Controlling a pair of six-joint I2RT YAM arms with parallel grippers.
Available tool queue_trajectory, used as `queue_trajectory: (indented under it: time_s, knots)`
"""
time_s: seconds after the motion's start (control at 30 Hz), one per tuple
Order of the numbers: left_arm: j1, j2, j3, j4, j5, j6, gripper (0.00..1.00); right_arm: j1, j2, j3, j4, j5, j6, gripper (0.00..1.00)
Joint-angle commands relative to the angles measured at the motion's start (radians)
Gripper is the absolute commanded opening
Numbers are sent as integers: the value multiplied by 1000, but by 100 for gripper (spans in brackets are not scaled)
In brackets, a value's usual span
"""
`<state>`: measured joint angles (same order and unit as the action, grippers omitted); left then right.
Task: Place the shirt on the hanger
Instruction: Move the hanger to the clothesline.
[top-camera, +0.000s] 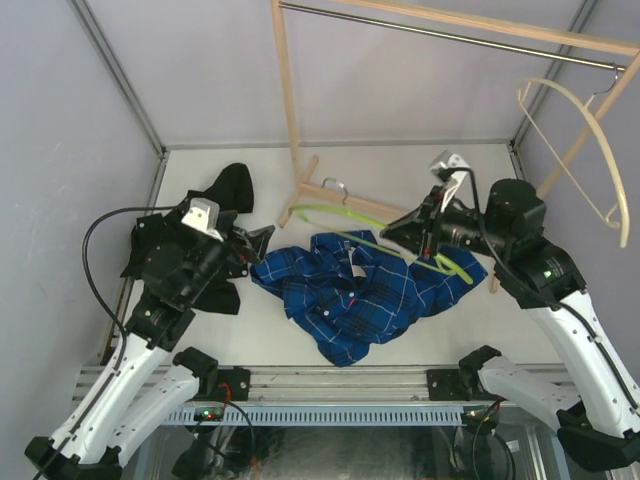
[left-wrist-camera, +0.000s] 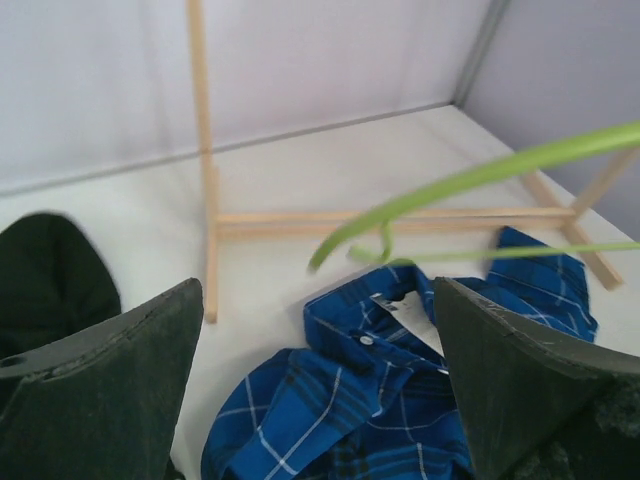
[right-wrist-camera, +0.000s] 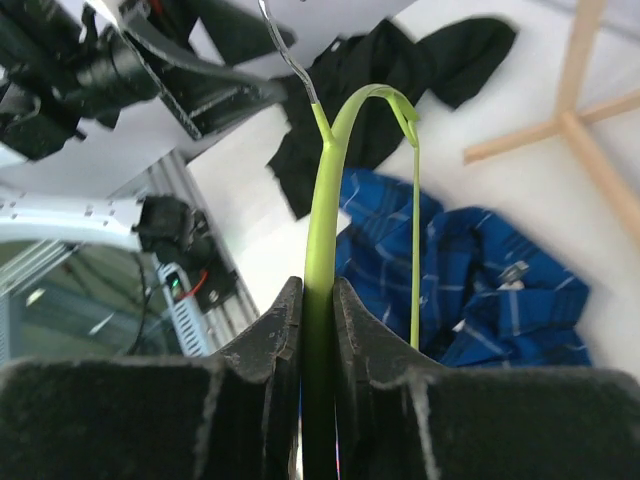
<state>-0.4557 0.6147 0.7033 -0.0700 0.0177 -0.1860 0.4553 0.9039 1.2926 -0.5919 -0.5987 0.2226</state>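
1. The white table (top-camera: 400, 170) carries everything.
2. A wooden garment rack (top-camera: 288, 110) stands at the far side.
3. The blue plaid shirt (top-camera: 350, 295) lies crumpled mid-table, between the two arms.
4. A black garment (top-camera: 232, 187) sits heaped at the left.
5. The lime-green hanger (top-camera: 320, 208) is held over the shirt's far edge.
6. A cream hanger (top-camera: 617, 170) hangs from the rack's rail, at right.
7. The right gripper (top-camera: 395, 232) has its jaws clamped on the green hanger's arm.
8. The left gripper (top-camera: 258, 245) has its jaws wide apart, holding nothing, just left of the shirt.
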Motion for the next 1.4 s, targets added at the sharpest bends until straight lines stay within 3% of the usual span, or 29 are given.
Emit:
queue_trajectory:
  time_s: [0.0,0.17,0.33,0.63,0.83,0.97,1.03,1.23,1.37]
  knots:
    - [-12,-68,-45,208,229,134,99,96,3,-25,-9,-24,9,0]
    - [-107,-105,-65,182,427,334,98,192,12,-31,-14,8,11,0]
    - [-149,-100,-68,141,539,363,97,223,7,-36,-5,-4,14,0]
    - [-181,-26,-15,24,487,443,75,266,-26,-38,16,-97,31,0]
    - [-181,0,6,-2,491,450,53,279,-39,-38,42,-119,56,0]
    - [-181,18,27,-26,496,456,25,281,-34,-38,38,-67,55,0]
    - [-181,21,29,-29,497,458,17,281,-28,-38,25,-17,44,0]
    - [-181,10,30,-36,493,472,2,278,-1,-7,-49,171,-23,23]
    - [-181,3,33,-64,488,492,0,277,3,30,-130,351,-71,42]
